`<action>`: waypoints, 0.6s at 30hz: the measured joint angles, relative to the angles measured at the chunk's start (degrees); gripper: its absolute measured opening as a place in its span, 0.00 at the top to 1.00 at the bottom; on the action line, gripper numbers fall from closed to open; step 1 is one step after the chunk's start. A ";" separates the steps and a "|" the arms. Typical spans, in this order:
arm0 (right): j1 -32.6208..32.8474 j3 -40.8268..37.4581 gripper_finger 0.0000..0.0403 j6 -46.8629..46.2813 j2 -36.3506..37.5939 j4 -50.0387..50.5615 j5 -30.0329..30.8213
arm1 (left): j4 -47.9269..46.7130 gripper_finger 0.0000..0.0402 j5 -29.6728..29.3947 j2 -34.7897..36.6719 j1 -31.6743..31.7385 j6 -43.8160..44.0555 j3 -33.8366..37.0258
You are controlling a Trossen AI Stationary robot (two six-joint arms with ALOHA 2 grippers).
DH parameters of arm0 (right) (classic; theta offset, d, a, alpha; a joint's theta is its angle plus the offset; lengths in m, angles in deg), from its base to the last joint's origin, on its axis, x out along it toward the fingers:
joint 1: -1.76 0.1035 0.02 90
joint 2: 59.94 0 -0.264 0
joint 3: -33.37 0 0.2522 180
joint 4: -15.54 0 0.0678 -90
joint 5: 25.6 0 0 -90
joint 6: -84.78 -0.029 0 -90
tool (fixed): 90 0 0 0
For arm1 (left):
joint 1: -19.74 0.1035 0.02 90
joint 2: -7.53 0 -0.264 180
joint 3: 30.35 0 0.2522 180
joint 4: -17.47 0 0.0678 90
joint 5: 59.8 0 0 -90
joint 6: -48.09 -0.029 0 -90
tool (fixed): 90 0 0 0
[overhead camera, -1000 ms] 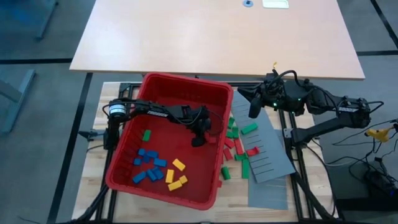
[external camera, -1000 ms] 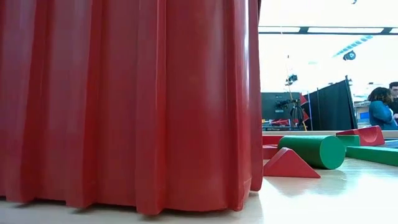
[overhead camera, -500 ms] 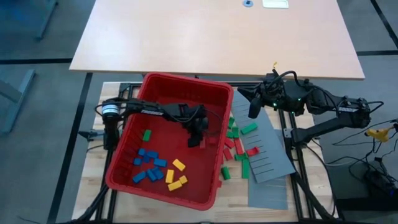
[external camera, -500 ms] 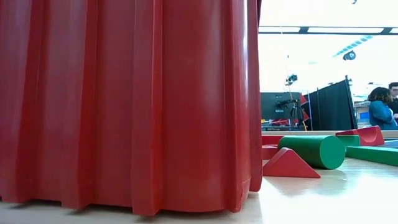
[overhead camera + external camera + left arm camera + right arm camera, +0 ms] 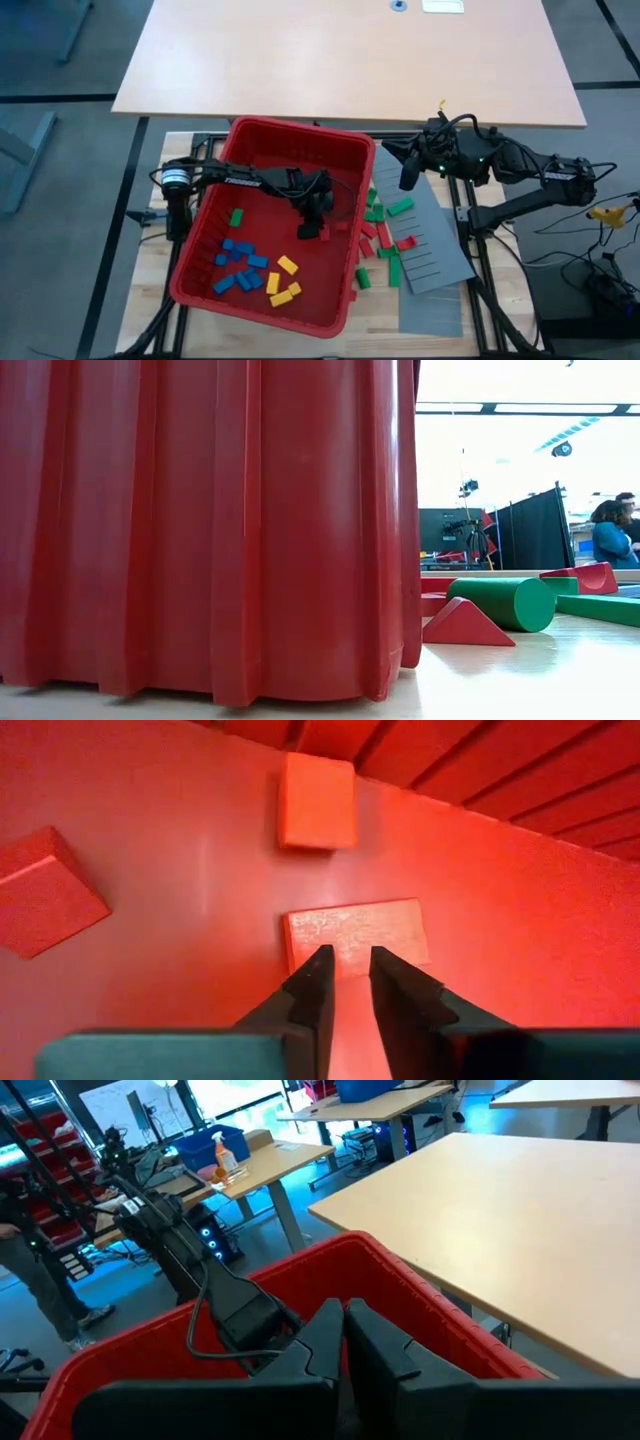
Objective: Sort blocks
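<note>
Inside the red bin (image 5: 262, 140) the left gripper (image 5: 346, 968) hung low over the floor near the right wall, its fingers (image 5: 312, 990) drawn to a narrow gap and holding nothing. Just past the fingertips lay a red block (image 5: 355, 935) flat on the bin floor; whether the tips touched it could not be told. 2 more red blocks showed in the left wrist view, 1 (image 5: 317, 801) close to the ribbed wall and 1 (image 5: 45, 891) off to the side. Farther down the bin floor sat a cluster of blue blocks (image 5: 238, 266), a few yellow blocks (image 5: 283, 282) beside them, and 1 green block (image 5: 236, 217) apart from both.

Outside the bin's right wall, red and green blocks (image 5: 383, 232) lay scattered on the wooden table (image 5: 150, 262) and over the edge of a grey slotted panel (image 5: 432, 245). The right gripper (image 5: 409, 170) waited above that panel's far end, beside the bin's corner, with its fingers (image 5: 320, 1342) pressed together and empty. At table height, a green cylinder (image 5: 503, 603) and a red wedge (image 5: 465, 624) lay beyond the bin, and a person (image 5: 612, 530) was in the room behind.
</note>
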 joint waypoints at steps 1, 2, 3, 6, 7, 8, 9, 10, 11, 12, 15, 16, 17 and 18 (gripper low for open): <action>0.00 0.00 1.00 0.00 0.00 0.00 0.00 | 0.00 0.85 0.00 0.04 -0.17 -0.48 0.00; 0.01 0.00 1.00 0.00 0.00 0.02 0.00 | -0.08 0.82 0.15 0.18 -0.38 -1.25 0.00; 0.01 0.00 1.00 0.00 0.00 0.01 0.00 | -0.23 0.78 0.31 0.32 -0.68 -2.22 0.00; 0.01 0.00 1.00 0.22 0.00 0.03 -0.01 | -0.41 0.64 0.39 0.82 -1.83 -5.30 0.00; 0.01 0.00 1.00 0.24 0.00 0.02 -0.01 | -0.39 0.58 0.37 0.92 -2.20 -6.25 0.00; -0.01 0.00 1.00 0.24 0.00 0.02 -0.02 | -0.41 0.52 0.37 0.95 -2.58 -7.07 0.00; -0.01 0.00 1.00 0.24 0.00 0.04 -0.02 | -0.39 0.46 0.31 0.96 -2.96 -7.79 -0.02; 0.01 0.00 1.00 0.24 0.00 0.02 -0.02 | -0.39 0.40 -0.07 0.96 -3.36 -8.25 -0.02; 0.01 0.00 1.00 0.24 0.00 0.03 -0.02 | -0.38 0.35 -0.87 0.96 -3.70 -8.51 -0.02; 0.01 0.00 1.00 0.24 0.00 0.02 -0.02 | -0.35 0.30 -1.94 0.96 -4.04 -8.63 -0.02; 0.01 0.00 1.00 0.24 0.00 0.02 -0.02 | 0.60 0.18 -7.51 0.96 -4.80 -7.09 0.15; 0.01 0.00 1.00 0.24 0.00 0.02 -0.02 | 0.61 0.15 -9.00 0.96 -4.82 -5.96 0.23; -0.01 0.00 1.00 0.24 0.00 0.02 -0.02 | 0.61 0.12 -9.94 0.96 -4.76 -4.79 0.32; 0.01 0.00 1.00 0.24 0.00 0.02 -0.02 | 0.81 0.10 -10.31 0.80 -4.74 -3.73 0.33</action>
